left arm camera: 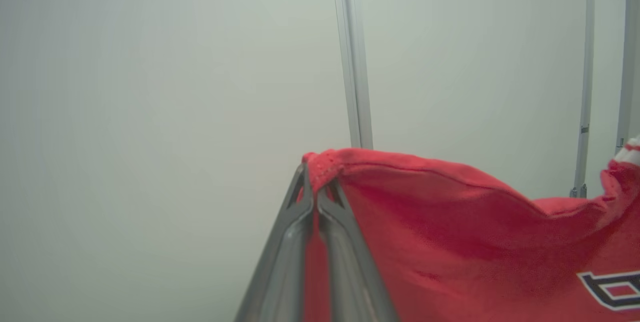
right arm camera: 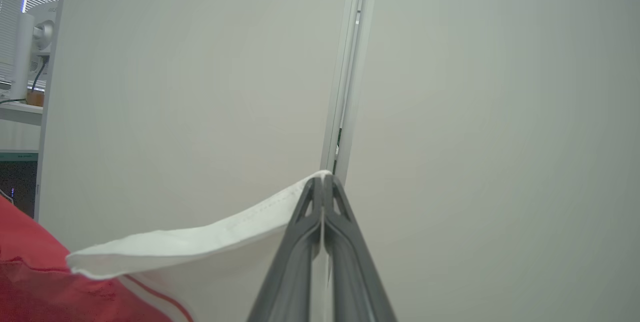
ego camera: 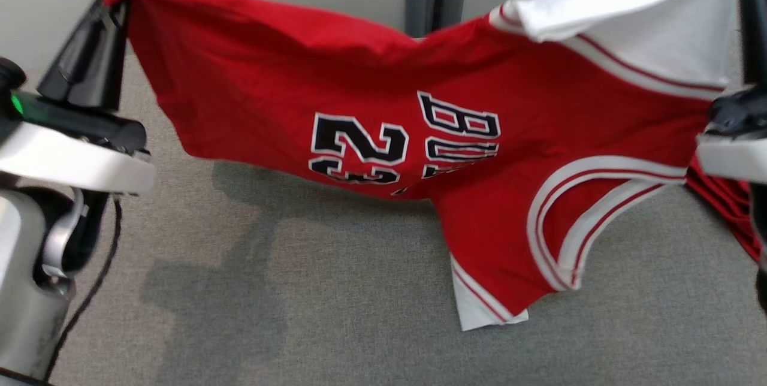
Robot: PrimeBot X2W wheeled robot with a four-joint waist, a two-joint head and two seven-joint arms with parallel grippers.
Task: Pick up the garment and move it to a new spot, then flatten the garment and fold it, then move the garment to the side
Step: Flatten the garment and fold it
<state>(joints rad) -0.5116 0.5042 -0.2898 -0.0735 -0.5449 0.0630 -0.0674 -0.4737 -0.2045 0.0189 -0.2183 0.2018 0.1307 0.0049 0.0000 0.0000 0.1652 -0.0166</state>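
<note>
Red jersey (ego camera: 269, 74), stretched aloft btwn L tool (left arm camera: 317, 191), R tool (right arm camera: 323, 182)

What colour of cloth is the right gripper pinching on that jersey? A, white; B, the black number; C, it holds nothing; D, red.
A: in the right wrist view the right gripper is shut on a white edge of the jersey, while the left gripper pinches a red corner.
</note>
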